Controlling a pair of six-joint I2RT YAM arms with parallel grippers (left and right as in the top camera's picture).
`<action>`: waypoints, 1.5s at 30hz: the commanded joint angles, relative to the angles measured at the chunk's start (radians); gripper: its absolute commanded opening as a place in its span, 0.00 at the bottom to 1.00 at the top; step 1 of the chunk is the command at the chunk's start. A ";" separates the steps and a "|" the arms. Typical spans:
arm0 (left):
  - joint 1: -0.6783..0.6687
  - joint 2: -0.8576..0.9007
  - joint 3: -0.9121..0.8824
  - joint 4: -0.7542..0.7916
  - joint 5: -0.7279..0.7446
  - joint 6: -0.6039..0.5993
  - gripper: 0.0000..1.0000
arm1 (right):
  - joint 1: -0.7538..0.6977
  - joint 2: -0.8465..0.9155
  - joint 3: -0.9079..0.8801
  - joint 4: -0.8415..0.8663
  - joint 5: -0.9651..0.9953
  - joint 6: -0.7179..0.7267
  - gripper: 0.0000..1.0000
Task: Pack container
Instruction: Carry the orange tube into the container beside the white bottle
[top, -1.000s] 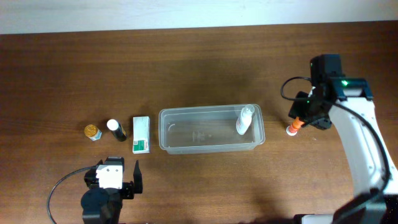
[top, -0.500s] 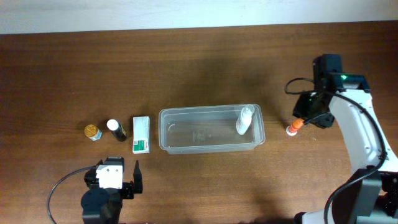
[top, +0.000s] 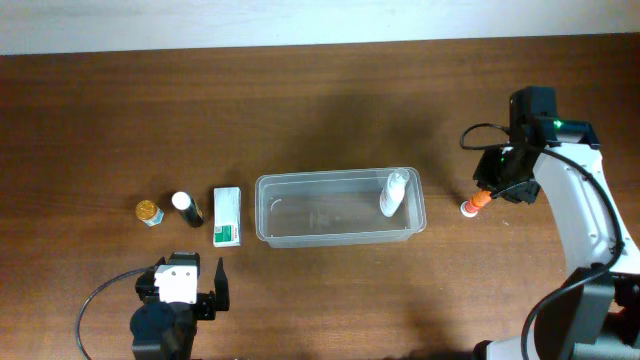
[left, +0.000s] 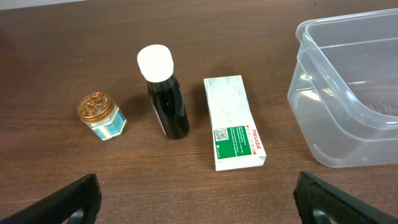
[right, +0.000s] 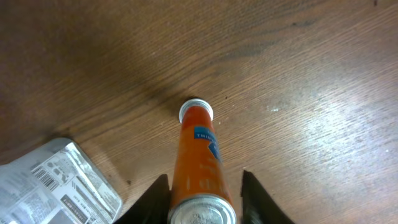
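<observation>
The container (top: 268, 190), a clear rectangular tub, stands mid-table and also shows in the left wrist view (left: 311, 37). A white bottle (top: 393, 193) leans inside its right end. An orange tube with a white cap (top: 472, 205) stands on the table to the right of it. My right gripper (top: 492, 190) is open, with its fingers on either side of the orange tube (right: 198, 149). In the right wrist view (right: 204, 179) the left finger is against the tube and the right finger stands off it. My left gripper (top: 185, 272) (left: 196, 190) is open and empty near the front edge.
Left of the container lie a white-and-green box (top: 228, 216) (left: 234, 121), a dark bottle with a white cap (top: 186, 207) (left: 165, 93) and a small gold-lidded jar (top: 148, 212) (left: 101, 116). The printed white bottle in the container is beside the orange tube.
My right arm has shifted slightly to the right over the orange tube. The tube and the left arm have not moved.
</observation>
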 joint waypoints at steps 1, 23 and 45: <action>0.006 -0.007 -0.003 0.002 0.014 0.009 1.00 | 0.000 0.038 -0.011 0.001 -0.020 -0.008 0.25; 0.006 -0.007 -0.003 0.002 0.014 0.009 1.00 | 0.201 -0.332 0.331 -0.422 -0.056 -0.051 0.12; 0.006 -0.007 -0.003 0.002 0.014 0.009 1.00 | 0.464 -0.165 0.230 -0.301 -0.091 -0.040 0.12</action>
